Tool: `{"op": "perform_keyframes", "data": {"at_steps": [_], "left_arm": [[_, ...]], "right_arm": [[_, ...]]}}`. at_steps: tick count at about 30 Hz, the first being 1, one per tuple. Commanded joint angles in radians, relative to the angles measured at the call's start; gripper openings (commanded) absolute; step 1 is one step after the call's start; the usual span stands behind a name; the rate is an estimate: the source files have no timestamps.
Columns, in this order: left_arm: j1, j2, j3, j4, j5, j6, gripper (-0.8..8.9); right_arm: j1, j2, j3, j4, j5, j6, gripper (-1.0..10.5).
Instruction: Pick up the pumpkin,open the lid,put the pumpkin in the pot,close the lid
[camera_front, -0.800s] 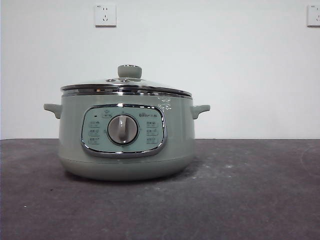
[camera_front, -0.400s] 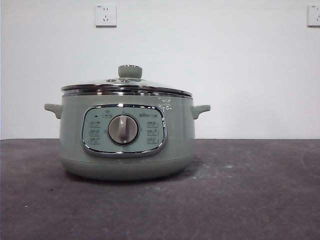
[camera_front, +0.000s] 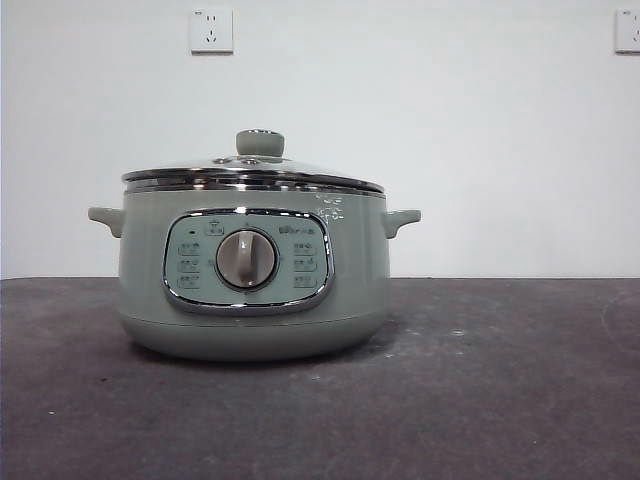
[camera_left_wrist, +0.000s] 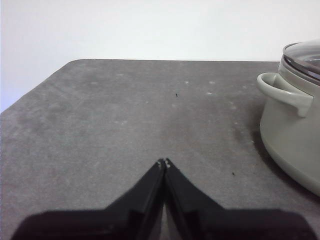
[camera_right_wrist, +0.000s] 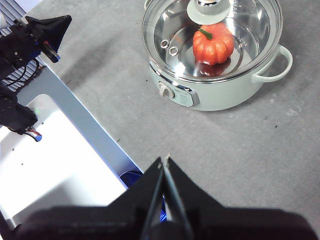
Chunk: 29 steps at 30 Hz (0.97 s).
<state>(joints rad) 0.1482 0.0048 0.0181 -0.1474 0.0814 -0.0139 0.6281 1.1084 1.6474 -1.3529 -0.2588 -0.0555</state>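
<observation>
Hovering apart: left fingers (camera_left_wrist: 164, 162) closed | right fingers (camera_right_wrist: 164, 159) closed

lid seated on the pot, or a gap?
Touching. Front view: the lid rim sits flush on the pot all around, with no gap visible.

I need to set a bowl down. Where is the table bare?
Bare table lies in front of the pot and off both its handles, out to the rounded table corner in the left wrist view. Only the pot, lid on, takes up room.
</observation>
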Motion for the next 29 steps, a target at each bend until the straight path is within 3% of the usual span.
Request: {"op": "perform_keyframes", "data": {"at_steps": [1, 29], "left_arm": [[0.003, -0.003, -0.016, -0.008, 0.005, -0.016, -0.04], [0.003, -0.003, -0.016, -0.028, 0.002, -0.016, -0.04]], "right_arm": [[0.001, -0.003, 0.0, -0.012, 0.003, 0.009, 0.0], [0.011, -0.003, 0.0, -0.014, -0.003, 0.009, 0.0]]}}
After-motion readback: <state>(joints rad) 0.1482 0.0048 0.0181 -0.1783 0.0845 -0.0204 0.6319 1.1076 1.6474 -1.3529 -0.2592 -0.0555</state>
